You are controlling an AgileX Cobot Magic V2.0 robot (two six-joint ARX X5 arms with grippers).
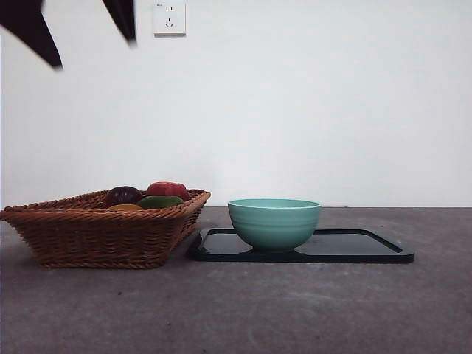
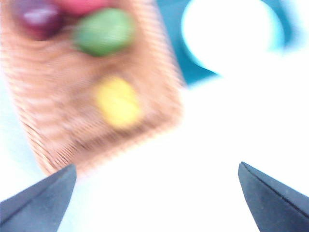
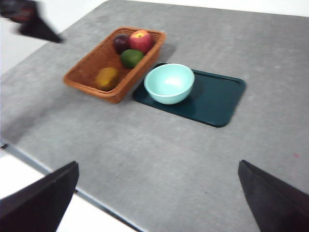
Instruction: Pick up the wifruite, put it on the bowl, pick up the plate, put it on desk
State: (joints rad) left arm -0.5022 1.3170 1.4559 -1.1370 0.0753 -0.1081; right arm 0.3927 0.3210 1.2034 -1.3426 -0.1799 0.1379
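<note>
Left gripper hangs above the basket with fingers spread wide, so I'd drop straight onto the orange fruit, clear of the green one; the right gripper's fingers are also apart.

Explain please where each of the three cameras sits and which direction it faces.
Front view: low at table height, facing level across the desk toward the bowl; black arm tips at top.
Left wrist view: above the basket, blurred; left gripper open.
Right wrist view: high, looking down; right gripper open.
Shared: wifruite, bowl.
</note>
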